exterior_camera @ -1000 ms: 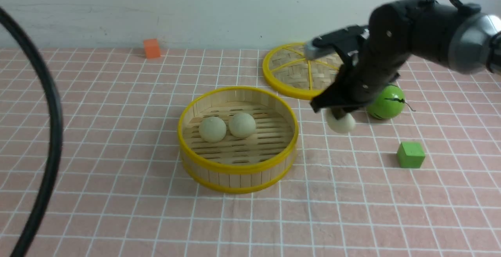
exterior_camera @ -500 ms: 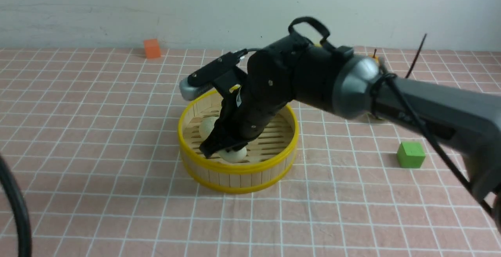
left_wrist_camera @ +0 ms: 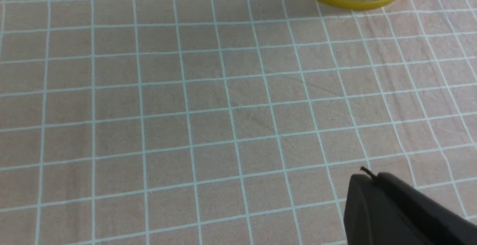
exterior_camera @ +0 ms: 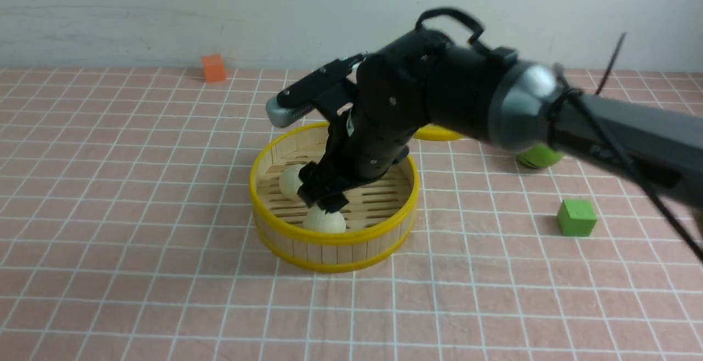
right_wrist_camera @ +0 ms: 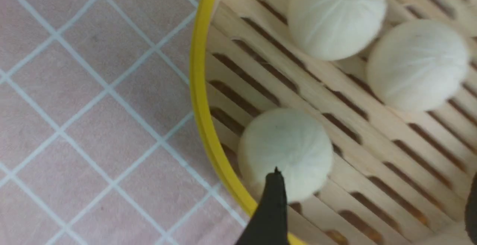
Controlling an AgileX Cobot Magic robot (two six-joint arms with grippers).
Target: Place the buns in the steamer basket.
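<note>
item: steamer basket (exterior_camera: 329,251), round, bamboo slats, yellow top and bottom rims, slotted floor; stands upright mid-table on a pink cloth (exterior_camera: 165,196) with a white grid. contents: three buns (right_wrist_camera: 337,15), cream-white, faintly pleated, all resting on the slat floor; two lie side by side and touching, and the near bun (exterior_camera: 324,221) lies apart from them, just inside the rim on the robot's side. right gripper (exterior_camera: 323,195): lowered into the basket just above the near bun, released, its jaws spread wide and grasping nothing; in the right wrist view one dark fingertip (right_wrist_camera: 275,200) overlaps that bun's edge while the other sits far off at the frame's border. left gripper (left_wrist_camera: 395,211): only one dark finger shows, over bare cloth well away from the basket's outer wall; cannot tell whether it is spread or clenched. other items: lid (exterior_camera: 434,133), only a yellow rim sliver showing behind the right arm (exterior_camera: 604,130); green ball (exterior_camera: 539,157), partly hidden by that arm; green cube (exterior_camera: 575,217) right of the basket, well apart; orange cube (exterior_camera: 213,67) at the far edge by the wall. writing: pale marking on the right arm, too blurred to read.
</note>
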